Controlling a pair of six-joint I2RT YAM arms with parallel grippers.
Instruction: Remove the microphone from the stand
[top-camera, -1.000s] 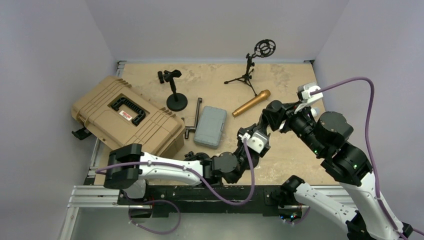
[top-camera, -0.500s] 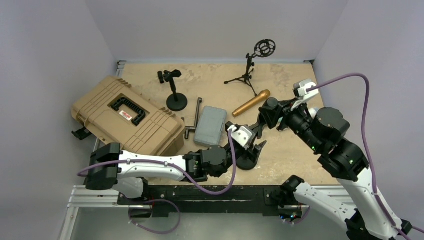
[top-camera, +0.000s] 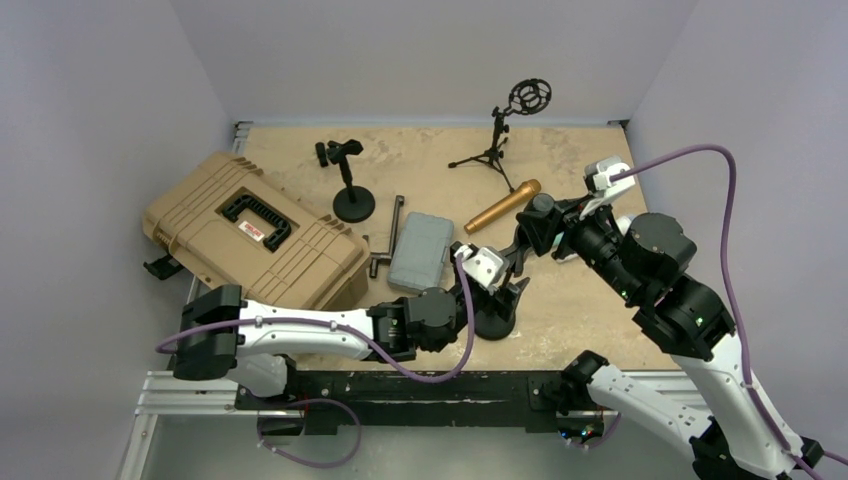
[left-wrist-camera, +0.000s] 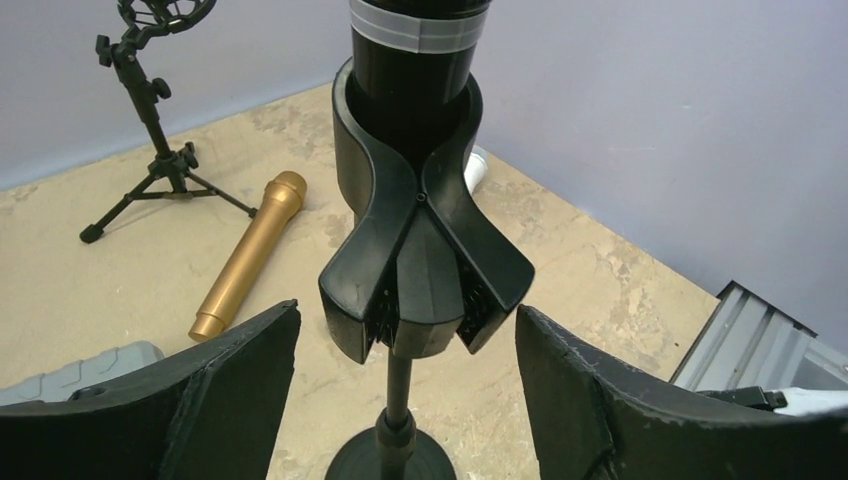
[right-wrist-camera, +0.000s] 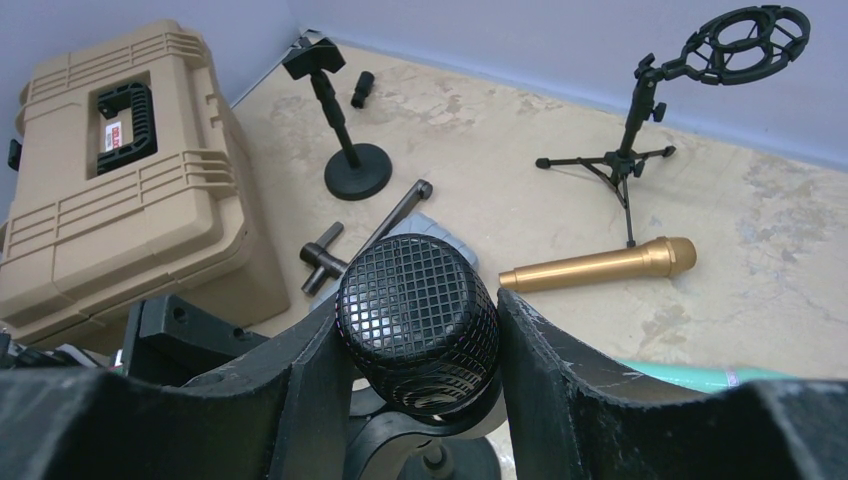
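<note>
A black microphone (right-wrist-camera: 417, 320) with a mesh head stands upright in the clip (left-wrist-camera: 425, 250) of a black round-base stand (top-camera: 497, 318). Its body (left-wrist-camera: 418, 60) rises out of the clip in the left wrist view. My right gripper (right-wrist-camera: 418, 305) is shut on the mesh head, with fingers (right-wrist-camera: 560, 390) pressed on both sides; it also shows in the top view (top-camera: 530, 225). My left gripper (left-wrist-camera: 405, 315) is open, its fingers (left-wrist-camera: 230, 390) flanking the clip and the pole (left-wrist-camera: 400, 385) with gaps on both sides. The stand base (left-wrist-camera: 390, 462) sits below.
A gold microphone (top-camera: 502, 206) lies behind the stand. A tripod stand with a shock mount (top-camera: 497, 135) is at the back. A second desk stand (top-camera: 350, 185), a T-shaped wrench (top-camera: 388, 240), a grey case (top-camera: 421, 252) and a large tan case (top-camera: 255, 235) lie to the left.
My left arm has shifted slightly left and opened its gripper wider around the stand's clip. My right gripper has shifted slightly left with the microphone head. Little moved in the last half second.
</note>
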